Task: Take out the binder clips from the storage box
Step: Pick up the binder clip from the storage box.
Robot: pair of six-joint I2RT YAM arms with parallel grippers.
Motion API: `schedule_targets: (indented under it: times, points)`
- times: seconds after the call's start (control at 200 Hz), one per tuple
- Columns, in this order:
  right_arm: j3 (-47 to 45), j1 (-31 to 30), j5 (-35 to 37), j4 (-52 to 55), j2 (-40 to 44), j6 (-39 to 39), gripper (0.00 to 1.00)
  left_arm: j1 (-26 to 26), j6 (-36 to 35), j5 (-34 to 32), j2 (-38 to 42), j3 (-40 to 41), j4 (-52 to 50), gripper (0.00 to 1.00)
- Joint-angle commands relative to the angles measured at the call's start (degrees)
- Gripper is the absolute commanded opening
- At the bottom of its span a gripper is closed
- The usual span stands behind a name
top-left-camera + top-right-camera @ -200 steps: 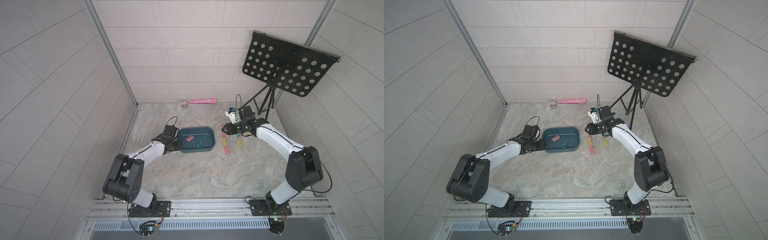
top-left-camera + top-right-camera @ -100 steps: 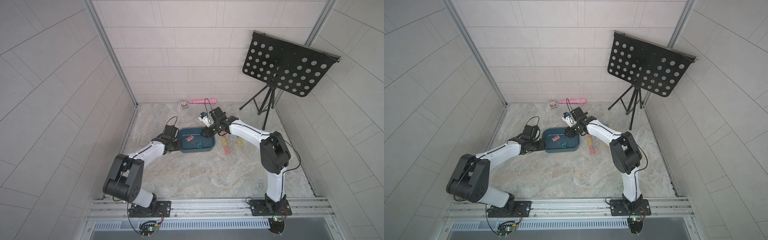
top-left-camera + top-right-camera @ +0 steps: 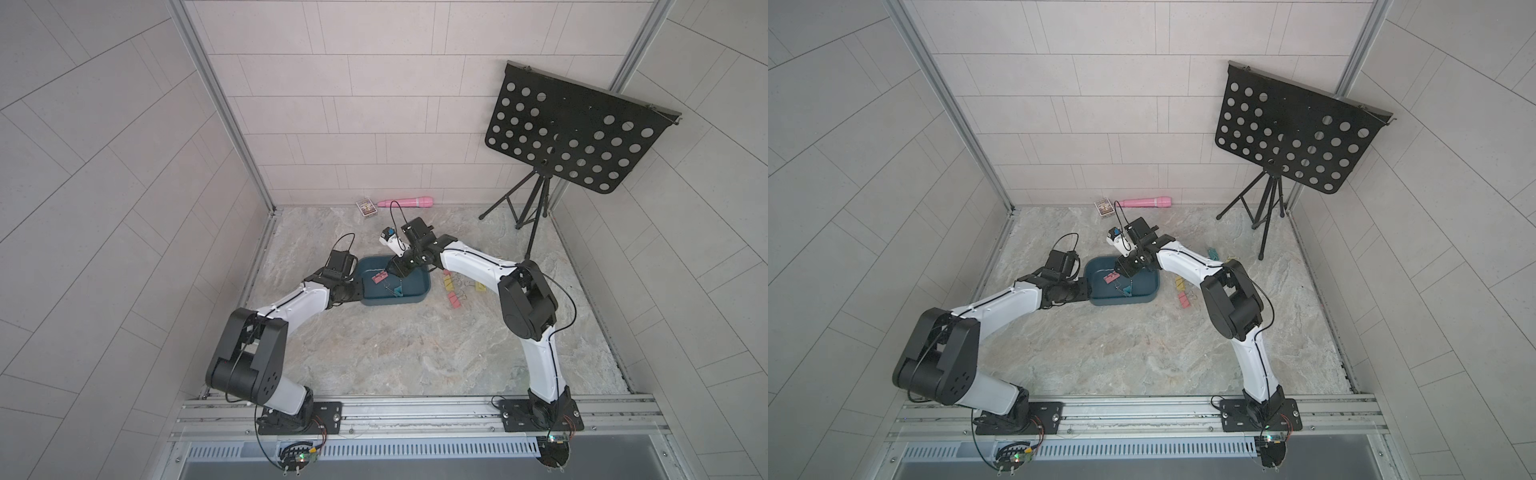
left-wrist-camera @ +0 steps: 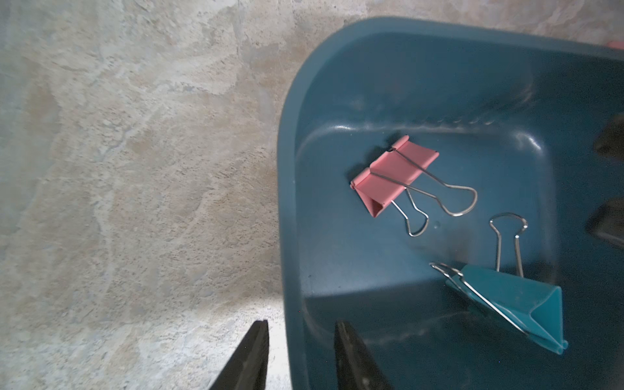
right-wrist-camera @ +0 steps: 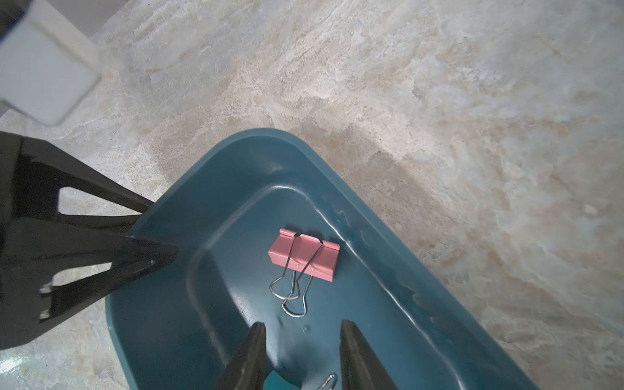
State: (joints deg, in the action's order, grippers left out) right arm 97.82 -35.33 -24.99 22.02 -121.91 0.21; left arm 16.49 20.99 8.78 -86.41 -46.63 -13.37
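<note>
The dark teal storage box [image 3: 415,300] [image 3: 1142,298] sits mid-floor. Two binder clips lie inside it: a pink one [image 4: 393,174] [image 5: 304,256] [image 3: 379,277] and a teal one [image 4: 516,304] [image 3: 398,291]. My left gripper [image 4: 300,332] [image 3: 360,286] is open astride the box's left wall [image 4: 287,236], one finger inside and one outside. My right gripper [image 5: 302,332] [image 3: 392,273] hangs open over the box interior, just short of the pink clip's wire handles, with nothing between its fingers. More clips lie on the floor right of the box: yellow [image 3: 449,284], pink [image 3: 453,300], yellow [image 3: 480,286].
A pink cylinder [image 3: 405,203] and a small printed card box [image 3: 366,207] lie against the back wall. A black music stand [image 3: 536,216] rises at the back right, its perforated desk [image 3: 573,141] overhanging that corner.
My right arm has swung left from above the clips on the floor to over the storage box and dipped into it. The left arm and the box have not moved.
</note>
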Motion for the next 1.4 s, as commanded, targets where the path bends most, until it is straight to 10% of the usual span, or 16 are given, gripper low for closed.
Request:
schedule_targets:
  times: [0.0,1.396]
  points:
    - [2.6,-1.1,1.3,1.3,-1.7,-2.2,0.4,-0.3,-0.1,-0.4,0.7,0.5,-0.6,0.41]
    - [12.0,-5.3,10.8,10.1,-9.6,-13.4,0.37,-0.3,0.0,-0.6,1.5,1.0,-0.7,0.41]
